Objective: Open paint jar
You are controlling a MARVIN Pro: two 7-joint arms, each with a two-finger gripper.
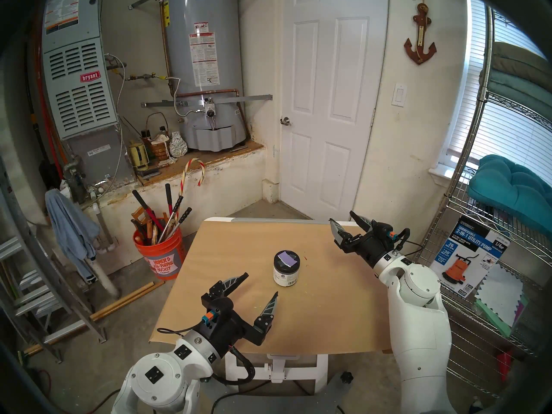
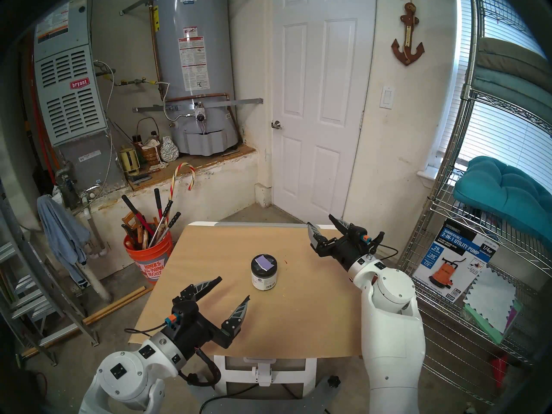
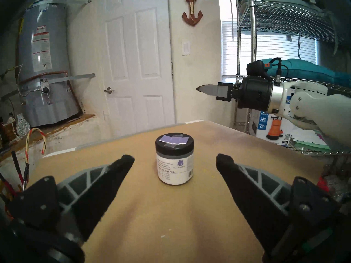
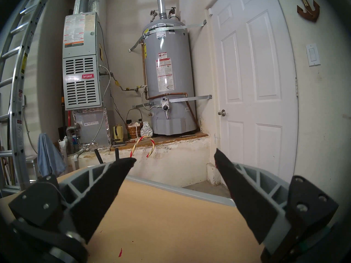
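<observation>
While both arms hang over the table (image 1: 328,314), the paint jar (image 1: 286,269) sits upright near the middle of the tan paper-like sheet covering the top, lid on. It's a small squat cylinder w/ a white label, barcode at the lower right edge, purple blot printed on the front per the left wrist view. Black round screw lid (image 3: 173,143), smooth, w/ a lilac rectangle swatch (image 3: 173,139) stuck across it under clear tape. Can't see the contents through the label.

Left gripper (image 1: 260,285) – fingers spread wide, nothing between them. Black pointed fingers (image 3: 112,173) w/ grey ribbed backing, felt-like inner faces. From its own cam the jar stands dead centre between the two tips but farther out, clear gap, no contact. Head view agrees: jar is ahead and a bit right of the tips.

Right gripper (image 1: 343,220) – also apart, empty, level over the far right corner of the table, well away from the jar, pointing toward the door side. Tiny red fleck on the sheet near it.

Off-table: orange plastic bucket (image 1: 158,255) on the floor at left, stuffed w/ long-handled tools and a striped cane. Wire shelf rack (image 1: 490,195) at right holds a boxed pump (image 1: 469,261) and a teal cushion.
</observation>
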